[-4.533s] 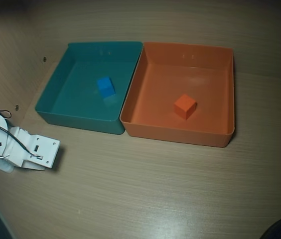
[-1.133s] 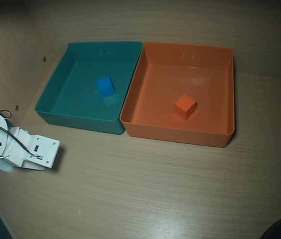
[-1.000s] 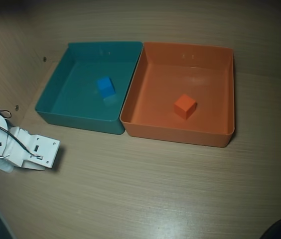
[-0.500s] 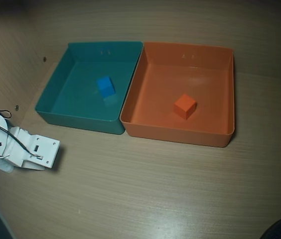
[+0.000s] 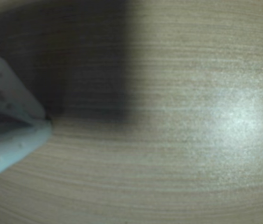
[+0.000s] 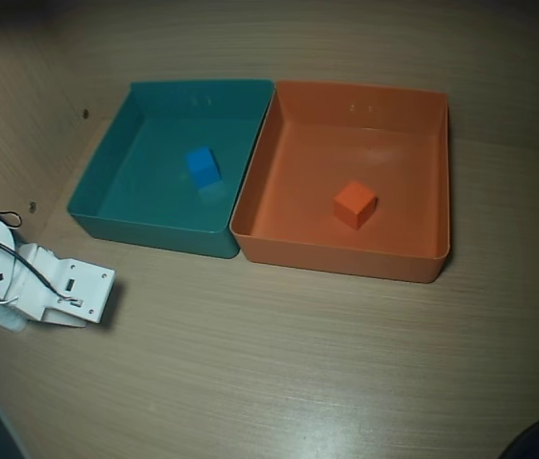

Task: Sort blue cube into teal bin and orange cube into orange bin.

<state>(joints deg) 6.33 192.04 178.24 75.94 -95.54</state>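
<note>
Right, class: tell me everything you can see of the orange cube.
The orange cube is small, plain-faced and matte, probably plastic. It rests flat on the floor of the orange bin, turned slightly askew to the walls, roughly central, touching no wall. Nothing grips or covers it.

Two bins sit on the one wooden counter (image 6: 298, 363) in the overhead view: one teal bin (image 6: 107, 186) at about 10 o'clock from the picture's centre and one orange bin (image 6: 346, 258) at about 2 o'clock, side by side with walls touching. Two cubes show, one in each: one blue cube (image 6: 203, 166) in the teal bin, one orange cube (image 6: 355, 205) in the orange bin. One white arm (image 6: 45, 282) lies at 8 o'clock.
</note>
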